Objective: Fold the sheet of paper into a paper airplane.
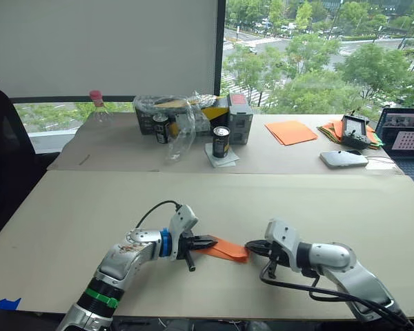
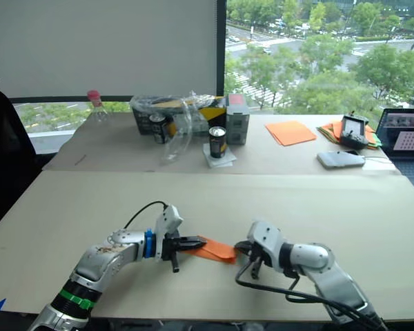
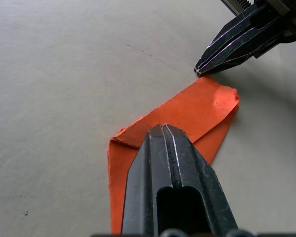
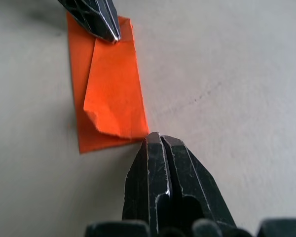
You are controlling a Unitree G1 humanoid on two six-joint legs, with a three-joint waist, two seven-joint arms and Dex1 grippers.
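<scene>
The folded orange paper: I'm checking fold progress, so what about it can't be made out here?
- Left wrist view: the left end effector covers the sheet of paper beneath it.
- Head views: its creases are too small.
- Right wrist view: the right end effector hides whether its tip touches the paper.

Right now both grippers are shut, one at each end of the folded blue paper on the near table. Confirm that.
Wrong in one respect: the paper is orange, not blue, as the left wrist view shows. The rest holds: the left gripper and the right gripper are both shut, one at each end of it on the near table.
</scene>
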